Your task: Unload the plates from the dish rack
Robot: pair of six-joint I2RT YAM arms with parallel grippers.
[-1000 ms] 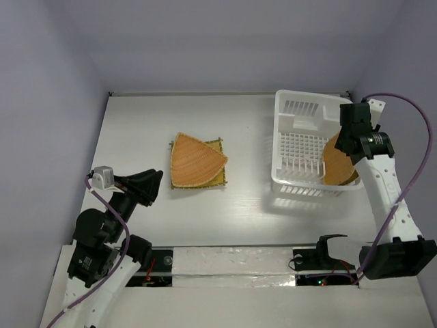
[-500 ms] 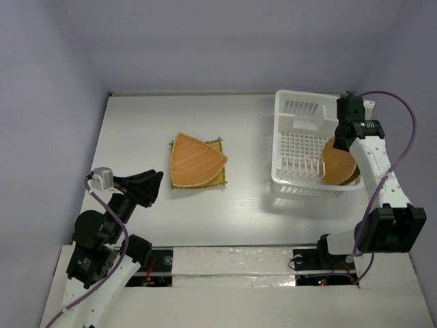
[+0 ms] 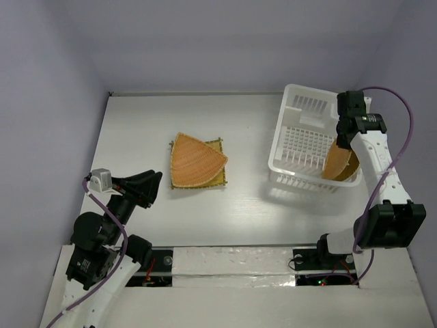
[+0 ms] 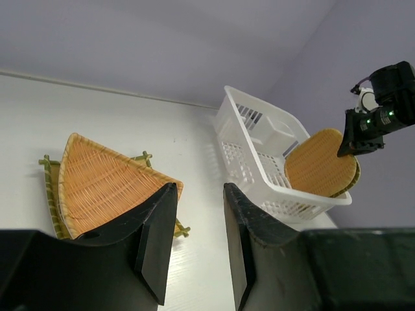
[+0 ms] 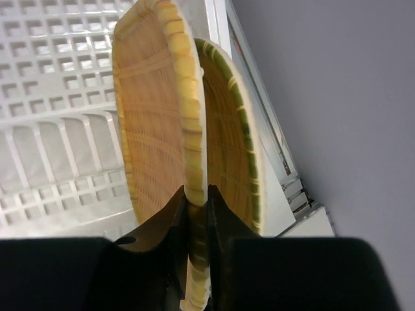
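- Top view: the dish rack (image 3: 295, 104) sat at the upper right of the frame, turned askew to the table (image 3: 136, 123) edge. A rounded plate (image 3: 334, 162) stood on edge against the rack's right side, and the right gripper (image 3: 342, 141) was at its top rim. At the centre of the frame a fan-shaped plate (image 3: 196, 159) lay on a square plate (image 3: 220, 180), well apart from the rack. The left gripper (image 3: 147, 186) hung at the lower left, over the table.
- Left wrist view: its two dark fingers (image 4: 155, 240) filled the bottom middle with the jaws spread and the table showing between them. The stacked pair lay at the left and the rack at the right, with the rounded plate leaning over its near corner.
- Right wrist view: the jaws were pinched on the rim of the rounded plate at the bottom centre. A green-rimmed plate (image 5: 232, 139) stood just behind it, to the right. The rack's gridded floor filled the left.
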